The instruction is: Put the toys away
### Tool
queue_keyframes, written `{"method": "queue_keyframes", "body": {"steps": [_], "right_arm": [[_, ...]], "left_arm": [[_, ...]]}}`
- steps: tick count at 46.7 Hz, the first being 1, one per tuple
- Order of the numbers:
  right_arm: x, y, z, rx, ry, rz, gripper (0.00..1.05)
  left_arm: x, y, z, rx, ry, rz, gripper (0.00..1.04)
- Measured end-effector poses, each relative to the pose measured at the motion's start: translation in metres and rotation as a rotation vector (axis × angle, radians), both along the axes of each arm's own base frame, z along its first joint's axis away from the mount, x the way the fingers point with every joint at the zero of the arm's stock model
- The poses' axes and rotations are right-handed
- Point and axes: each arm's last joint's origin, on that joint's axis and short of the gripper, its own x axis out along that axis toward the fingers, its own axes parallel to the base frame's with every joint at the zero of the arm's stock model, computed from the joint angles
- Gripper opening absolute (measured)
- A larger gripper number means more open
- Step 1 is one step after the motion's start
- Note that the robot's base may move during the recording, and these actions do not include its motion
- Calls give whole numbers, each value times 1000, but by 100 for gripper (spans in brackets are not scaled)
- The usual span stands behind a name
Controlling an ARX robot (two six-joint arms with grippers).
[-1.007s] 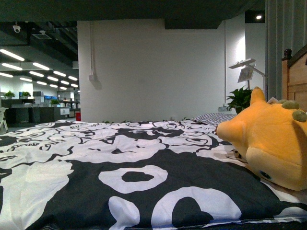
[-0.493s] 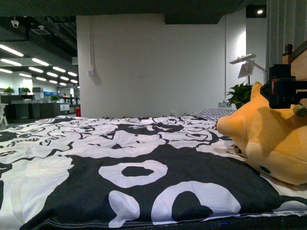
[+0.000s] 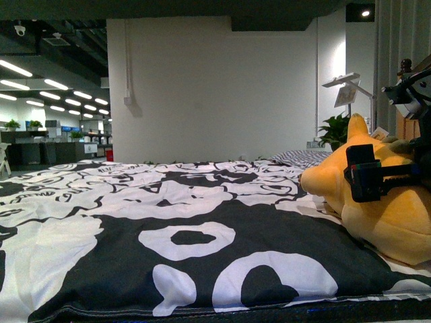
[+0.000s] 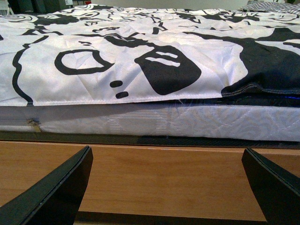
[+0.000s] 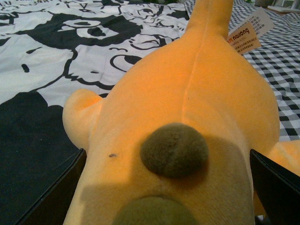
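the task has barely begun: the soft orange-yellow plush animal with olive-green bumps on its back (image 3: 387, 208) lies on the bed at the right edge of the front view, its pointed snout aimed toward the centre of the frame. it rests on the black-and-white patterned bedspread (image 3: 168, 229), not lifted and not yet carried anywhere. no box, basket or shelf for toys shows in any view, so i cannot tell where it is meant to go.

the right gripper (image 3: 367, 173) hangs at the plush's back, right of centre in the front view. in the right wrist view its black jaws are spread wide, one on each side of the toy's body, with an olive bump (image 5: 174, 149) between them; i cannot tell whether the pads touch the fabric, and nothing is gripped. by my reading the step in hand is settling over the toy before closing. closing, lifting and stowing all remain.

the left gripper (image 4: 165, 152) is also spread wide and holds nothing. it faces the plain wooden side rail of the bed (image 4: 164, 180), below the quilted white mattress edge (image 4: 187, 123), well apart from the toy.

one label is legible: an orange and white paper tag (image 5: 246, 33) near the toy's tail reads "nailong". smaller print on it is too fine to read. behind it lies black-and-white checked fabric (image 5: 290, 75).
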Motion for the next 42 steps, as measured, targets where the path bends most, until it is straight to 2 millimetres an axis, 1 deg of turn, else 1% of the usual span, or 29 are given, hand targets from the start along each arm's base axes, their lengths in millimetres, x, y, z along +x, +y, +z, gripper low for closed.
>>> {"method": "queue_keyframes", "body": {"steps": [13, 15, 16, 21, 23, 26, 27, 31, 33, 38, 40, 42], "right_arm": [[-5, 8, -15, -39, 24, 31, 104], [-6, 8, -17, -50, 14, 24, 96], [-6, 8, -17, -50, 14, 23, 95], [-8, 9, -18, -69, 1, 16, 80], [-9, 9, -17, -73, -6, 13, 75], [-11, 9, -13, -78, -27, 10, 64], [-11, 8, -12, -81, -31, 9, 63], [-17, 3, -2, -83, -82, -8, 47], [-21, 0, 5, -77, -104, -13, 41], [-30, -6, 20, -48, -146, -7, 31], [-37, -10, 30, -21, -173, -2, 26], [-48, -16, 44, 12, -206, 9, 20]], "left_arm": [[0, 0, 0, 0, 0, 0, 99], [0, 0, 0, 0, 0, 0, 99], [0, 0, 0, 0, 0, 0, 99], [0, 0, 0, 0, 0, 0, 99], [0, 0, 0, 0, 0, 0, 99], [0, 0, 0, 0, 0, 0, 99], [0, 0, 0, 0, 0, 0, 99], [0, 0, 0, 0, 0, 0, 99], [0, 0, 0, 0, 0, 0, 99], [0, 0, 0, 0, 0, 0, 99], [0, 0, 0, 0, 0, 0, 99], [0, 0, 0, 0, 0, 0, 99]]}}
